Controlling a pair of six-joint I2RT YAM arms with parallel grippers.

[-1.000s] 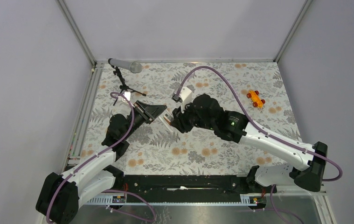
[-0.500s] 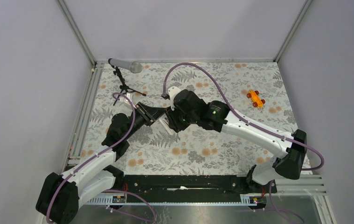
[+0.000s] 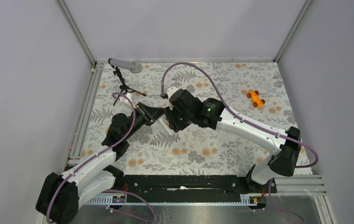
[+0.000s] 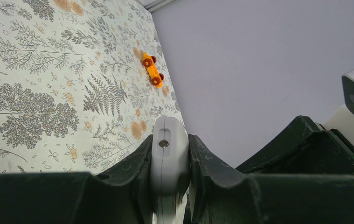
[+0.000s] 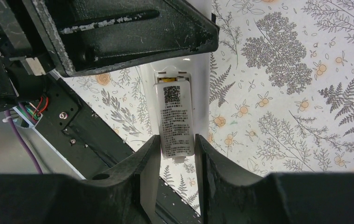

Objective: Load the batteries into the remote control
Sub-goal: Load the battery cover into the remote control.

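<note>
The white remote control stands on edge, clamped between my left gripper's jaws. In the top view it pokes out of the left gripper as a small white bar above the mat. In the right wrist view its back shows a white labelled cover with a QR code. My right gripper has both fingers pressed on the sides of that cover's near end, facing the left gripper. No coppery batteries show as loose pieces. A thin yellowish edge shows at the cover's far end.
An orange toy car lies at the far right of the floral mat and also shows in the left wrist view. A grey microphone on a black tripod stands at the back left. Black rails run along the near edge.
My right arm sank a little and its gripper turned, still at the remote held by the left gripper, meeting it nose to nose. The left arm stayed put.
</note>
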